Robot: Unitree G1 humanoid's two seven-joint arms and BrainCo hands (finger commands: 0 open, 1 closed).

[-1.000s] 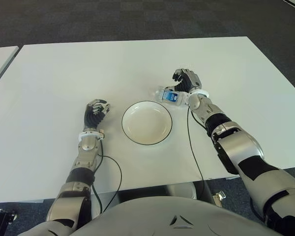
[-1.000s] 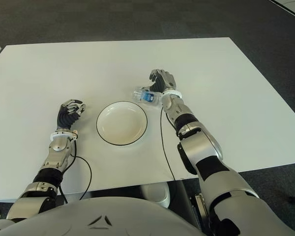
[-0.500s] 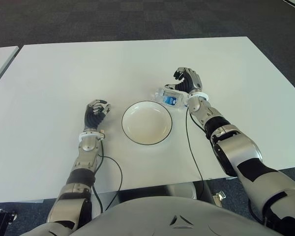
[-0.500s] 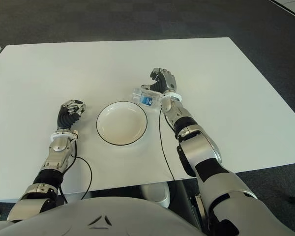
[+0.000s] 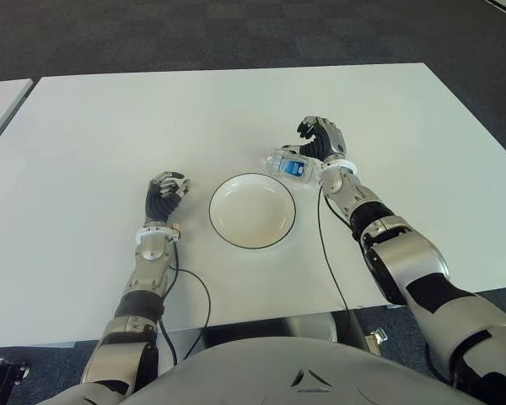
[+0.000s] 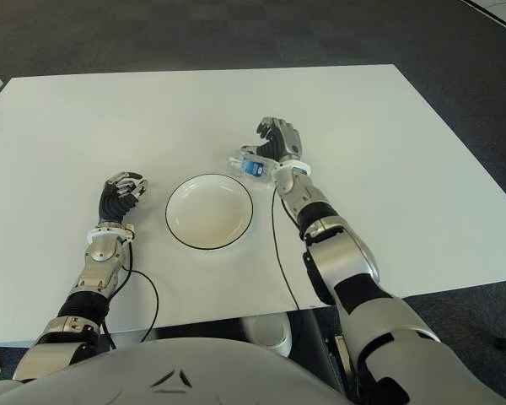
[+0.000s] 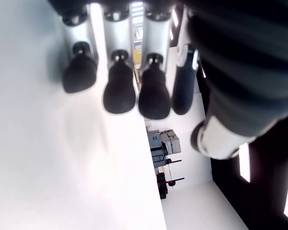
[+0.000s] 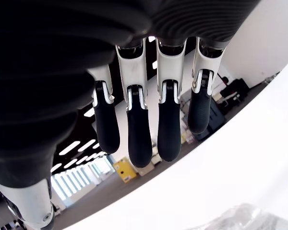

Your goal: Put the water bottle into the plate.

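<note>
A small clear water bottle (image 5: 291, 165) with a blue label lies on its side on the white table, just off the far right rim of the plate (image 5: 251, 211). The plate is white with a dark rim and holds nothing. My right hand (image 5: 320, 137) hovers just beyond the bottle's right end. Its fingers (image 8: 139, 129) are curved and grasp nothing, with crinkled plastic of the bottle (image 8: 240, 215) near them. My left hand (image 5: 165, 191) shows to the left of the plate, its fingers (image 7: 120, 86) loosely bent and holding nothing.
The white table (image 5: 110, 126) stretches wide around the plate. A thin black cable (image 5: 329, 253) runs from my right wrist toward the near edge, and another (image 5: 204, 295) loops by my left forearm. A second table's corner (image 5: 0, 97) shows at far left.
My right hand has shifted slightly beside the bottle, which stays lying by the plate's rim. The left hand has not moved.
</note>
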